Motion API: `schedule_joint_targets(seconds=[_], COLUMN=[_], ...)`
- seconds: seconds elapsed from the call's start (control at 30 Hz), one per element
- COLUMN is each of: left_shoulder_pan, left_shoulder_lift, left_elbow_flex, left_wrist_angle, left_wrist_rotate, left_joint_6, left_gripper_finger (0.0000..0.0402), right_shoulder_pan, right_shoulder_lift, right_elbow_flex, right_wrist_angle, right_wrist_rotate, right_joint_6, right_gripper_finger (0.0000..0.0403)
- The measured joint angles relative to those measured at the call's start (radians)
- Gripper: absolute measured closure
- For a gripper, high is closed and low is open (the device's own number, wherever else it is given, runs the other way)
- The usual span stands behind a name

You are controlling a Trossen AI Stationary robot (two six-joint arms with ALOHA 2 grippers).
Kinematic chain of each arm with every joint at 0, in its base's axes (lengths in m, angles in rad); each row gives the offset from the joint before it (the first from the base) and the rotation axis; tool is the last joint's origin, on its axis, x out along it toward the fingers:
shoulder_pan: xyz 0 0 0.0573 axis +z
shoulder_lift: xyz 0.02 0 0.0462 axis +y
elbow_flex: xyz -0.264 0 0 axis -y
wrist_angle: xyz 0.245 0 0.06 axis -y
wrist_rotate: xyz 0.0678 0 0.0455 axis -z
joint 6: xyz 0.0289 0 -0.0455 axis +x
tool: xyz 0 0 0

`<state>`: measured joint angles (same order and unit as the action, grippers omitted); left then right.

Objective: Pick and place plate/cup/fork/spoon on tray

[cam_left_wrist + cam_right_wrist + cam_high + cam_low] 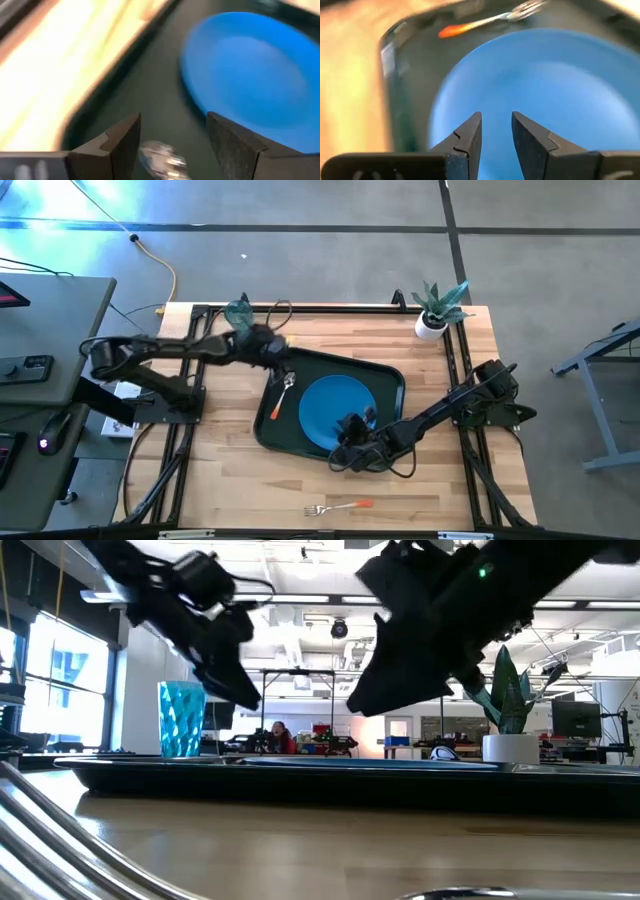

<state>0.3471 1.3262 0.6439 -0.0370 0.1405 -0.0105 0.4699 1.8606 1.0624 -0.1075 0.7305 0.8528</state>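
1. Where the tray (385, 372) lies near the middle of the wooden desk (230, 475), bare wood stays open on every side of it, widest toward the near edge, and the fork (338, 506) lies alone there, well apart from the tray.
2. Inside the tray, the plate (335, 408) fills the middle and right part, and the spoon (281, 394) lies on the tray floor just beside the plate's left edge, bowl toward the far side.
3. The left gripper (277, 358) hangs over the tray's far left corner above the spoon's bowl, its jaws partly open with nothing between them; in its wrist view the bowl shows between the fingers (122, 145).
4. The right gripper (350, 432) is at the plate's near edge over the tray's near rim, its jaws narrowly apart and holding nothing; its wrist view looks across the plate to the spoon by the far rim.
5. The cup (181, 718) stands upright beyond the tray's far left corner; from above the left arm hides only its lower part.
6. A white pot with a green plant (437, 308) stands at the desk's far right corner, clear of both arms.
7. Around the desk is grey floor; the low view shows a lit workshop with a person (277, 736) far behind.
8. Both wrist views are smeared, so the spoon's detail is hard to make out.
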Motion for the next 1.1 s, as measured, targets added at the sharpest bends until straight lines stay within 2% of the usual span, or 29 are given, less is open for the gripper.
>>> schedule_joint_targets(seconds=[0.13,0.3,0.4,0.47,0.57,0.73,0.87,1.1], left_shoulder_pan=[-0.13,-0.285,-0.375,-0.436,-0.518,-0.611,-0.632,-0.632], left_shoulder_lift=[-0.094,-0.176,-0.199,-0.201,-0.201,-0.201,-0.201,-0.186], left_elbow_flex=[-0.158,-0.319,-0.365,-0.382,-0.387,-0.387,-0.387,-0.387], left_wrist_angle=[0.216,0.548,0.643,0.675,0.687,0.686,0.682,0.661], left_wrist_rotate=[0.005,0.007,0.033,0.073,0.081,-0.019,-0.118,-0.201], left_joint_6=[-0.06,-0.108,-0.047,-0.016,0.016,0.067,0.072,0.06], left_gripper_finger=[0.0192,0.0197,0.0199,0.0199,0.0199,0.0199,0.02,0.02], right_shoulder_pan=[0.045,0.124,0.155,0.171,0.192,0.228,0.267,0.319], right_shoulder_lift=[0.001,0.002,0.011,0.028,0.08,0.168,0.199,0.233], right_elbow_flex=[0.062,0.118,0.12,0.12,0.12,0.12,0.12,0.121], right_wrist_angle=[0.017,0.011,0.019,0.038,0.098,0.17,0.204,0.183], right_wrist_rotate=[-0.208,-0.245,-0.291,-0.324,-0.37,-0.419,-0.403,-0.312], right_joint_6=[-0.157,-0.204,-0.195,-0.179,-0.18,-0.18,-0.18,-0.242], right_gripper_finger=[0.0304,0.0304,0.0304,0.0304,0.0304,0.0304,0.0304,0.0304])
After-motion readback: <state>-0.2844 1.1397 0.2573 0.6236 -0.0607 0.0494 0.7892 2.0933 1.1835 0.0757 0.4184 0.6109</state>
